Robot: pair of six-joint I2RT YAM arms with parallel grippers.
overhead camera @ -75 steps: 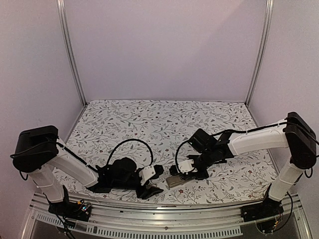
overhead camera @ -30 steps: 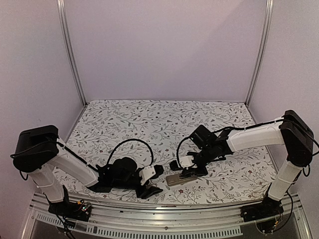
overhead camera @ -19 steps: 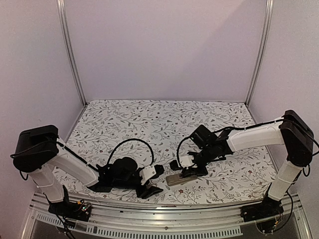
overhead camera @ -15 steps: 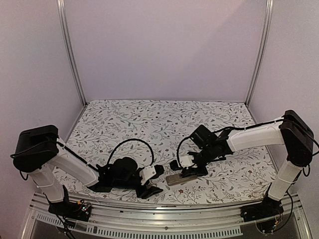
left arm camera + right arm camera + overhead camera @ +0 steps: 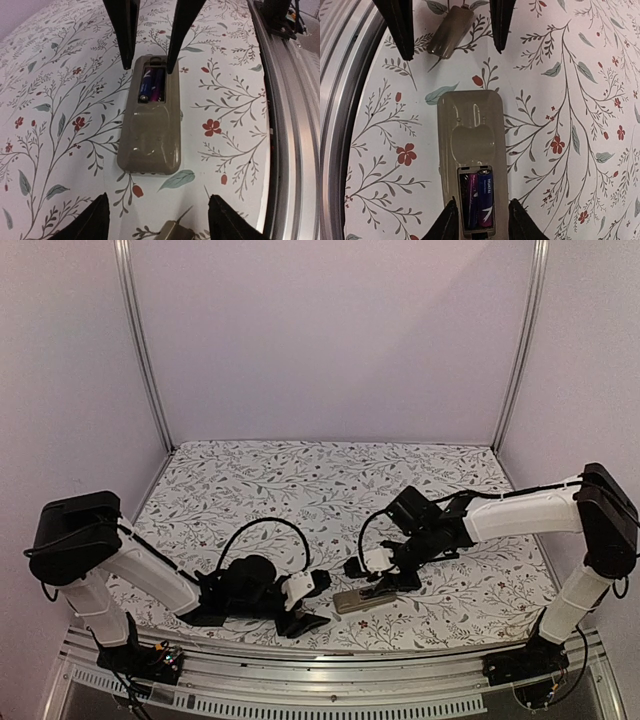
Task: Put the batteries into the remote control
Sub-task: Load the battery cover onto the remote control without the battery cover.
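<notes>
batteries sit in the remote control
my right gripper and left gripper are spread; it looks light and slick, so i'd pinch its long sides.

Remote control lying back-up on the floral cloth, both batteries side by side in its recess. The right gripper straddles the recess end, fingers parted. The left gripper, spread wide, flanks a tan-grey cover piece.
</notes>
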